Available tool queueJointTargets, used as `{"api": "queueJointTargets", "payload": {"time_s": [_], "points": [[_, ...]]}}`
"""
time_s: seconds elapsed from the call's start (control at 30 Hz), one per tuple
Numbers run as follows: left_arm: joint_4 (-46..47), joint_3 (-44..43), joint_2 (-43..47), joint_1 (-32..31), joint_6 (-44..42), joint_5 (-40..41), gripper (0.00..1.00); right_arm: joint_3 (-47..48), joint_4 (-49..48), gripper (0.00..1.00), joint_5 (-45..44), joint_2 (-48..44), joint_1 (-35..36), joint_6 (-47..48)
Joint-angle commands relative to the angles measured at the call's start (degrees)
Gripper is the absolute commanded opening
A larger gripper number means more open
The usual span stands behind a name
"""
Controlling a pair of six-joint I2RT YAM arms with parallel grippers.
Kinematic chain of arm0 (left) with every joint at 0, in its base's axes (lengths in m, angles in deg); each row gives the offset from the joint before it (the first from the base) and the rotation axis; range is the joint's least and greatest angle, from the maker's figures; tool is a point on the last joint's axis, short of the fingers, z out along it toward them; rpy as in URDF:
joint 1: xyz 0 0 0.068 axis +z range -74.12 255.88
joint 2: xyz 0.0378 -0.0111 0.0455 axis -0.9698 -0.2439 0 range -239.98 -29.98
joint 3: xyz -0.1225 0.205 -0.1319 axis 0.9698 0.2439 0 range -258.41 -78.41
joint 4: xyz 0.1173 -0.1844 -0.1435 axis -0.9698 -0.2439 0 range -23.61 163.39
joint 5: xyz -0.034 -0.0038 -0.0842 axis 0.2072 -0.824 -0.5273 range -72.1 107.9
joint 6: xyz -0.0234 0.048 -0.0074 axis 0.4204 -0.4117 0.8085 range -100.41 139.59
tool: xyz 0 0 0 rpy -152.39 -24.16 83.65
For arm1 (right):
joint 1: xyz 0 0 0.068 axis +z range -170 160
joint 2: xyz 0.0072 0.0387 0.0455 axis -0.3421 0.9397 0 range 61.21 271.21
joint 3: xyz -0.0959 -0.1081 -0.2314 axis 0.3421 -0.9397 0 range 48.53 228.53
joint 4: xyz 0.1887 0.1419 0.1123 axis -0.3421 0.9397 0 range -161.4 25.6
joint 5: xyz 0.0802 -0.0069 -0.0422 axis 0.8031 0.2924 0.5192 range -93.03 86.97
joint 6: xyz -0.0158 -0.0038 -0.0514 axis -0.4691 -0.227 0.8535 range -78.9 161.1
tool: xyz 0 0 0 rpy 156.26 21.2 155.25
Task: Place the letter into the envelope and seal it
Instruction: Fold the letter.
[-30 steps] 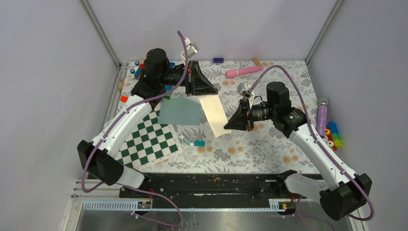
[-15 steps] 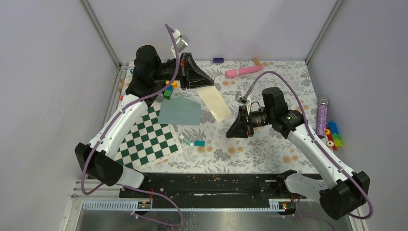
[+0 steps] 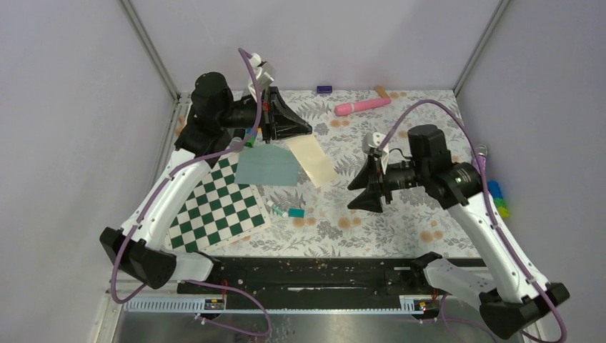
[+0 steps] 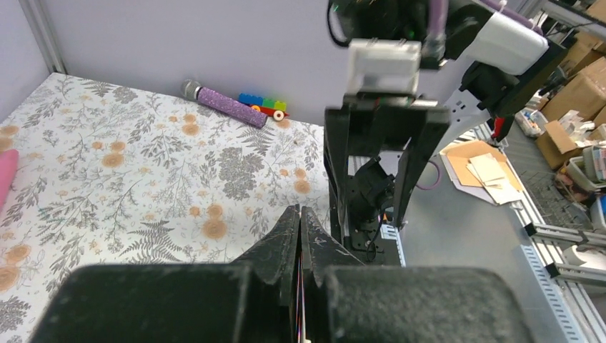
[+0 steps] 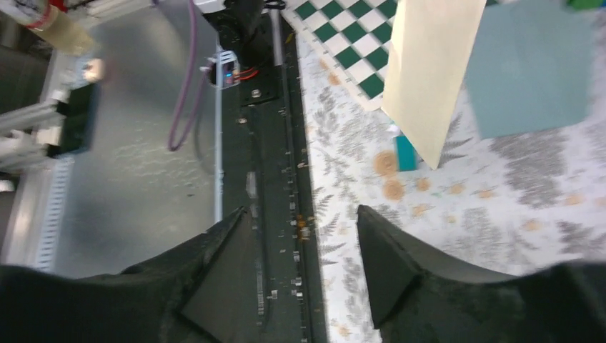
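Note:
The cream-tan letter (image 3: 311, 159) hangs slanted over the floral mat, its top end pinched in my shut left gripper (image 3: 307, 131). In the left wrist view the jaws of that gripper (image 4: 300, 211) press together on a thin paper edge. The teal envelope (image 3: 266, 166) lies flat just left of the letter, partly on the checkerboard. My right gripper (image 3: 359, 191) stands open and holds nothing, to the right of the letter's lower end and apart from it. The right wrist view shows the open gripper (image 5: 300, 214) low, with the letter (image 5: 429, 64) and the envelope (image 5: 532, 71) far ahead.
A green-white checkerboard (image 3: 218, 207) lies at the left front. A tiny teal block (image 3: 296, 213) sits below the letter. A pink cylinder (image 3: 363, 106) lies at the back, a purple tube (image 4: 221, 107) and coloured blocks (image 3: 498, 201) by the right wall.
My right gripper has opened, let go of the letter's lower end and drawn back to the right. The left gripper has moved left with the letter.

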Motion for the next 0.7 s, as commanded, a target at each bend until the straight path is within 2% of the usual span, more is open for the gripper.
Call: {"api": "queueJointTargets", "payload": {"time_s": [0.0, 0.07, 0.13, 0.3, 0.43, 0.53, 0.67], "points": [[-3.3, 2.4, 2.9, -1.4, -7.0, 2.1, 0.00, -0.9, -11.8, 0.69, -6.3, -5.3, 0.0, -7.4], [-5.0, 3.1, 3.2, -2.7, -9.0, 3.0, 0.00, -3.9, -21.9, 0.74, -9.0, -6.2, 0.0, -13.2], [-6.1, 3.8, 3.3, -4.1, -9.9, 3.5, 0.00, -4.6, -27.6, 0.76, -9.5, -4.8, 0.1, -17.5], [-7.0, 5.1, 3.0, -6.9, -10.9, 4.2, 0.00, -3.7, -32.7, 0.81, -7.4, 3.1, 0.5, -24.4], [-7.0, 5.8, 2.1, -8.0, -11.3, 4.3, 0.00, -3.8, -33.9, 0.82, -5.8, 6.0, 1.2, -25.8], [-7.0, 5.9, 1.2, -8.9, -11.4, 4.3, 0.00, -4.4, -34.0, 0.80, -4.5, 7.3, 1.9, -25.8], [-7.0, 5.5, 0.4, -9.3, -11.5, 4.6, 0.00, -5.8, -34.8, 0.67, -1.0, 8.0, 2.4, -25.8]]}}
